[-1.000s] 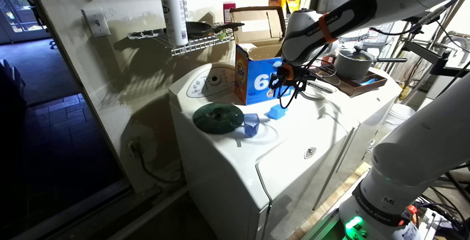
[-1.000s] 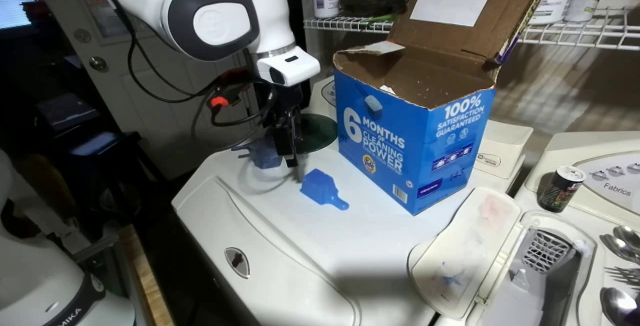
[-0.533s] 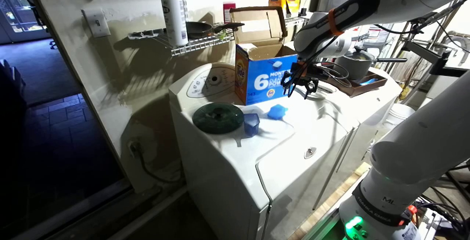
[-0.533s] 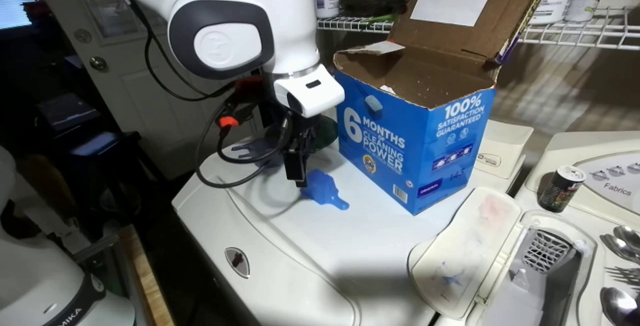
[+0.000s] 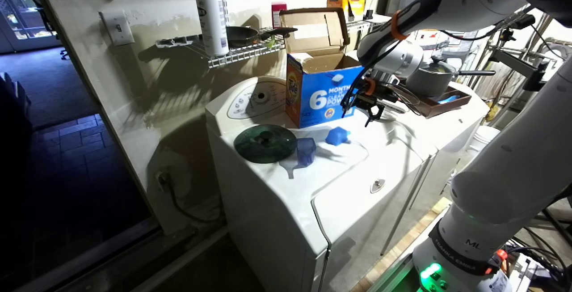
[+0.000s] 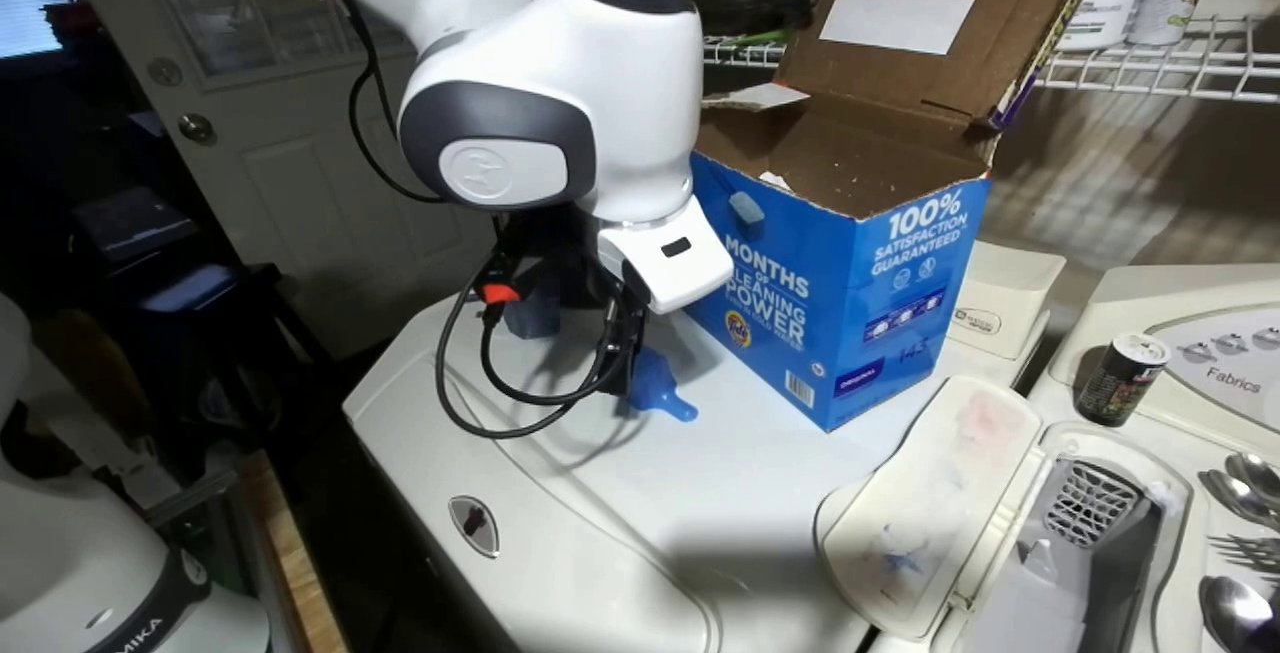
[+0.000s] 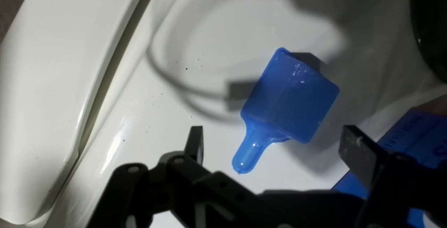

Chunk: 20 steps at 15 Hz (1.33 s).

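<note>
On top of a white laundry machine [image 6: 740, 493], a blue plastic scoop [image 7: 290, 97] lies, apparently on a flat side, which probably keeps it from rolling. Near and above it hangs a robot arm [image 6: 640, 83], its jaws wide apart and holding nothing. In the wrist view the scoop's slim handle [image 7: 250, 149] points toward the gap between them with no contact to be seen, so the scoop seems to rest on the machine alone. Close by, a blue detergent box [image 6: 830, 303] stands upright, its lid [image 6: 940, 73] raised, probably leaning back on something behind. In an exterior view, a second blue cup [image 5: 306, 151] sits just beside a dark green disc [image 5: 265, 143], whose broad shape likely keeps it flat.
</note>
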Each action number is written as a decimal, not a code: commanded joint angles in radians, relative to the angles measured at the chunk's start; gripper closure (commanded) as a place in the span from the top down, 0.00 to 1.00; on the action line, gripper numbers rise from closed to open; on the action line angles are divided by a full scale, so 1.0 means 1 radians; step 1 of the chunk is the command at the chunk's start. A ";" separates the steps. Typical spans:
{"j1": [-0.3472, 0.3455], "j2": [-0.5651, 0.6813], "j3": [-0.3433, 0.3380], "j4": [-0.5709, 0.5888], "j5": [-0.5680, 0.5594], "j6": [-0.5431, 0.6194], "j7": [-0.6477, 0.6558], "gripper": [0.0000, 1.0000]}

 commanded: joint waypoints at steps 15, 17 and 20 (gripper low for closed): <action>-0.013 0.322 0.028 0.283 0.151 -0.212 -0.043 0.81; -0.014 0.336 0.031 0.295 0.156 -0.226 -0.042 0.60; -0.015 0.346 0.031 0.312 0.155 -0.247 -0.036 0.49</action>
